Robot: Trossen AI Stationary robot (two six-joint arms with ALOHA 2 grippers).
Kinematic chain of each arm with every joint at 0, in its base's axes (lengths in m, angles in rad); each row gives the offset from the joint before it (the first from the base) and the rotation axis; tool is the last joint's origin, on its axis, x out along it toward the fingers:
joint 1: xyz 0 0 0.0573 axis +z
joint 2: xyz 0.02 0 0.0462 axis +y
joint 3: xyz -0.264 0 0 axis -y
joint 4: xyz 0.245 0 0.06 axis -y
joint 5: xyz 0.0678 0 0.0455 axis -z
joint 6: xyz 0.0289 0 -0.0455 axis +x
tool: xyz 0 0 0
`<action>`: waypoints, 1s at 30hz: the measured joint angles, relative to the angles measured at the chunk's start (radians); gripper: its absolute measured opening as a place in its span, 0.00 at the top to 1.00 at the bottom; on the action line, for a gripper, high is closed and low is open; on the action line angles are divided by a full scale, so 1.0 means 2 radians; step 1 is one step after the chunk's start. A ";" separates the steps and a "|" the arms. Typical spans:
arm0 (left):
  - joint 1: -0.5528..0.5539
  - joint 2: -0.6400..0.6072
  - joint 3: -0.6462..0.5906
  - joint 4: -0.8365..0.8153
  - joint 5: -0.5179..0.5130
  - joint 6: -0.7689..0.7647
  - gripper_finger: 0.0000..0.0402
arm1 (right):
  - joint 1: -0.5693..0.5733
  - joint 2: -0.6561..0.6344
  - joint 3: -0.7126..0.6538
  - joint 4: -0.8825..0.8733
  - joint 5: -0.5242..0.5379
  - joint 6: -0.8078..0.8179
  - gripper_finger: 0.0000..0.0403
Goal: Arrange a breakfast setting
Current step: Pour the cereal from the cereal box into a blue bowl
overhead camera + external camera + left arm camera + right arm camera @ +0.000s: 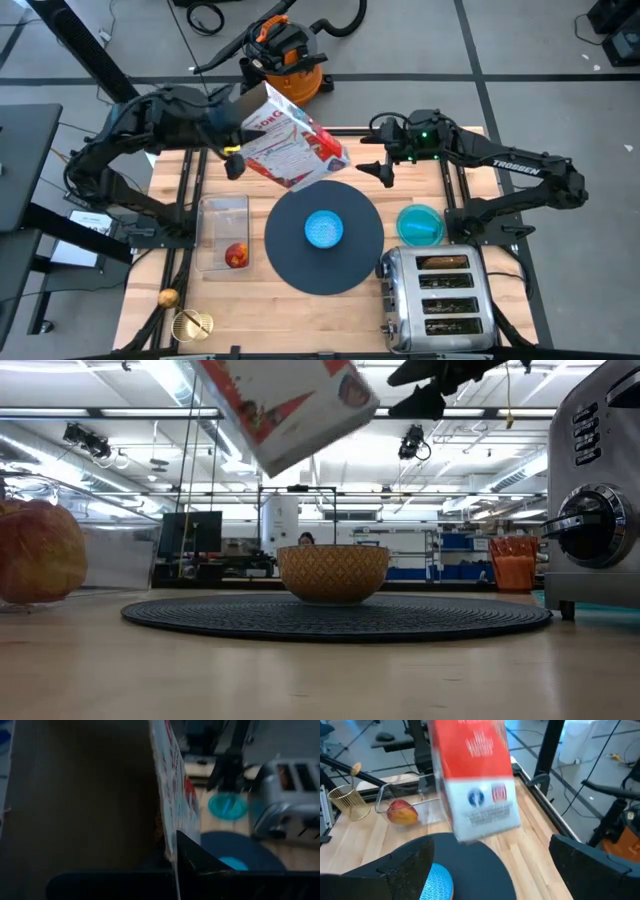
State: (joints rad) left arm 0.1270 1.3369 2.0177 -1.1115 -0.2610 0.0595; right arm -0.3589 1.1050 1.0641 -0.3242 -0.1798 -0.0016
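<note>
A red-and-white cereal box point(295, 145) hangs tilted in the air above the far left rim of the dark round mat point(345, 265), with my left gripper point(232, 150) shut on it. A small light-blue bowl point(323, 228) stands on the middle of the mat point(400, 615). The teal dish point(420, 225) lies on the table to the mat's right. A red apple point(237, 256) lies in a clear tray point(222, 210) to the mat's left. My right gripper point(385, 170) hovers open over the mat's far right rim, facing the box point(475, 785), with nothing between its fingers. My left gripper holds the cereal box by one wall at its open end point(170, 835). One finger point(200, 865) lies on the printed outer side; the other is hidden by the box. The fingers come from the table's left, slanting slightly down. The box is lifted clear and tilted.
A chrome toaster point(435, 295) stands at the near right corner, close to the dish. A gold wire holder point(192, 325) sits at the near left edge. An orange shop vacuum point(290, 55) stands on the floor beyond the table's far edge.
</note>
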 joint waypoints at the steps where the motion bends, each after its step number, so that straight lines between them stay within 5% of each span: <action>1: -0.003 0.000 0.007 0.005 -0.001 0.000 1.00 | -0.004 -0.004 0.000 0.000 -0.002 0.000 0.02; 7: -0.014 0.000 0.050 0.030 -0.005 -0.002 1.00 | -0.022 -0.014 -0.008 0.019 -0.041 0.024 0.04; 18: -0.013 -0.001 0.091 0.059 -0.004 -0.003 1.00 | -0.026 0.008 -0.116 0.402 -0.058 0.124 0.05; 30: -0.013 -0.001 0.091 0.068 0.016 -0.012 1.00 | -0.024 0.070 -0.116 0.561 -0.088 0.158 0.05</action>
State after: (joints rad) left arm 0.1001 1.3350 2.2002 -0.9755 -0.2295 0.0357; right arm -0.4072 1.2442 0.8318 0.7981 -0.3548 0.3138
